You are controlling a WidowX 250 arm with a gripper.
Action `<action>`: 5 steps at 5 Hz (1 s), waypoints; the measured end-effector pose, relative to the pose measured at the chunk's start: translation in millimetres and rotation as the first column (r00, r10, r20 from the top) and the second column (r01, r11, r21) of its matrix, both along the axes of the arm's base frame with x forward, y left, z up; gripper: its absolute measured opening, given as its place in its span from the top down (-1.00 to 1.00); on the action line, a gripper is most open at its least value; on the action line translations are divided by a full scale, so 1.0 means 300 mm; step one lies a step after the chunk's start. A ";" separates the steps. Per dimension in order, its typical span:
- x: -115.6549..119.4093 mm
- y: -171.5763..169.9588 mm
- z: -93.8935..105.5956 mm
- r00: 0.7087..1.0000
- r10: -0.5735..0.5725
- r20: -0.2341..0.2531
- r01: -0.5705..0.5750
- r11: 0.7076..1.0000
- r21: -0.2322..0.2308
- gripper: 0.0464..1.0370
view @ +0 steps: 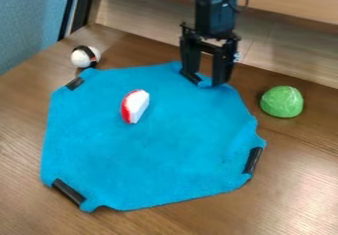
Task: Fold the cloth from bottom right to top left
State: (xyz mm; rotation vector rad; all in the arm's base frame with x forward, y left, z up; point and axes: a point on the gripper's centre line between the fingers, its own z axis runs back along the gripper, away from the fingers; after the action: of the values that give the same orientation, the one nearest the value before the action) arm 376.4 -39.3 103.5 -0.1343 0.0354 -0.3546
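Gripper [206, 80] is up above the top right edge of the cloth [145, 155], fingers spread, a bit of blue edge showing between the tips. Nothing pinched that I can see. Cloth lies flat on the table [300, 189], opened out, fold not made.

Main risk: wrong corner. Task wants bottom right, where the black strip [253, 160] sits on the cut corner. Go down where it is now and it likely grabs the top right bit, so the fold runs the wrong way.

Second: the red and white wedge [135, 106] is on top of the cloth, above its middle. Fold path looks to cross it. Could end up as a lump under the flap, or roll and drag the flap off line.

Third: thin cloth, so a shallow grip slips out; too deep and the tips press the table and ruck it. Nothing visibly weighs the far side down except that wedge, so a low, fast pull might slide the whole cloth toward the white and black ball [85, 57], just off the top left corner.

Green lump [282, 101] is right of the cloth; wide swing down that side might clip it.
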 end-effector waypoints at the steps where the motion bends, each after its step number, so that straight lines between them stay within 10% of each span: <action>1: -0.069 -0.090 -0.015 0.999 -0.033 -0.007 0.033 0.999 0.012 -0.93; 5: -0.160 -0.253 -0.145 0.993 0.115 0.036 -0.117 0.991 0.058 -0.93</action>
State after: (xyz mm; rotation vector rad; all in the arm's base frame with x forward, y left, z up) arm 328.5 -115.2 60.0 -0.0709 0.0057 -0.2392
